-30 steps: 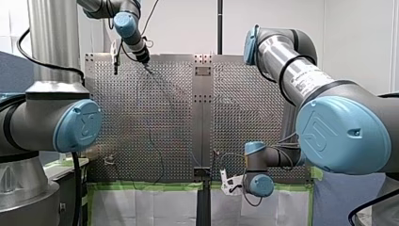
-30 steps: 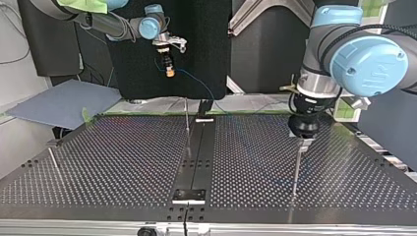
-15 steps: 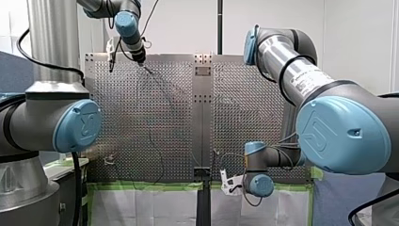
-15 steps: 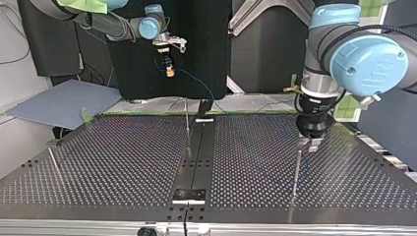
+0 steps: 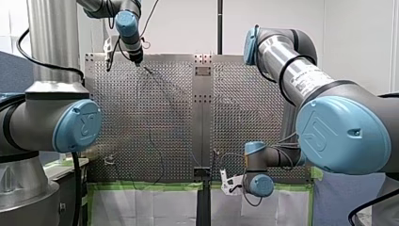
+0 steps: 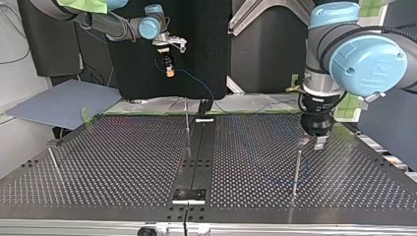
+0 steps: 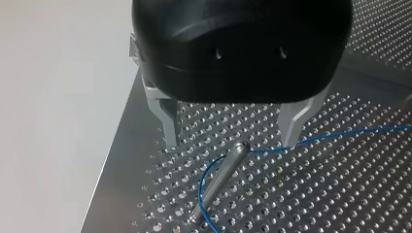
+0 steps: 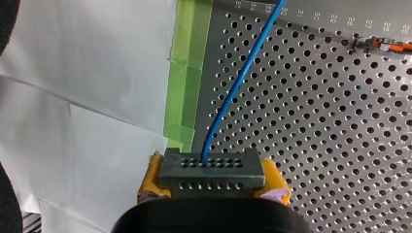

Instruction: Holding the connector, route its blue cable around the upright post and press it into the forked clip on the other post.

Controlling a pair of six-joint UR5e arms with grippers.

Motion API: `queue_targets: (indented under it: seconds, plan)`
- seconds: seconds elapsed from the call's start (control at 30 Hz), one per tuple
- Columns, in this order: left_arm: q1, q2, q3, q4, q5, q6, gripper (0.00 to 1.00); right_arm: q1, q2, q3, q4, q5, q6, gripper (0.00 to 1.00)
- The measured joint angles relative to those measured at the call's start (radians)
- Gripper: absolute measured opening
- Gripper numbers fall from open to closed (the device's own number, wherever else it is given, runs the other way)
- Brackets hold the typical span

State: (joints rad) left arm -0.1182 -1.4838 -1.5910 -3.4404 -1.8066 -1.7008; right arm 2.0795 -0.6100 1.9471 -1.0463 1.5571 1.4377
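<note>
- Right gripper (image 8: pixel 214 183): yellow pads (image 8: pixel 151 178) clamped on the connector (image 8: pixel 211 167), held in the air near the table's edge with the green tape (image 8: pixel 187 73).
- Connector: grey block, gripped square. The blue cable (image 8: pixel 244 73) leaves its holed face and runs out over the perforated table (image 8: pixel 340 121).
- Left gripper (image 7: pixel 229 143): metal fingers (image 7: pixel 167 121) spread wide, holding nothing, just beside the tip of the upright post (image 7: pixel 217 183).
- Cable at the post: curves round the shaft low down, then passes just beside one finger of my left gripper.
- Forked clip: not made out in any view. A thin centre post (image 6: pixel 187 120) stands in the top view, but whether it bears a fork cannot be told.
- Step in hand, as judged: the wrap round the post is partly laid and seating in the clip is not yet done.
- Handling: hold the connector firmly and apply light tension so the loop sits low. Close my left fingers on the cable alone, clear of the post, then press straight down into the fork.
</note>
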Motion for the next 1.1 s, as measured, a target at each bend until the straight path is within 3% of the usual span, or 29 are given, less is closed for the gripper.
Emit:
queue_targets:
  seconds: [0.57, 0.93, 1.1]
  plan:
    - [-0.001, 0.0, -0.002, 0.006, -0.004, 0.008, 0.98, 0.0, 0.0, 0.0, 0.002, 0.0, 0.0, 0.0]
    - [-0.048, 0.001, -0.002, 0.082, 0.061, 0.1, 0.98, 0.001, 0.0, 0.0, 0.005, 0.001, -0.001, 0.0]
    - [-0.098, -0.014, 0.0, 0.133, 0.035, 0.146, 0.98, 0.003, 0.0, -0.001, -0.005, 0.0, 0.002, 0.0]
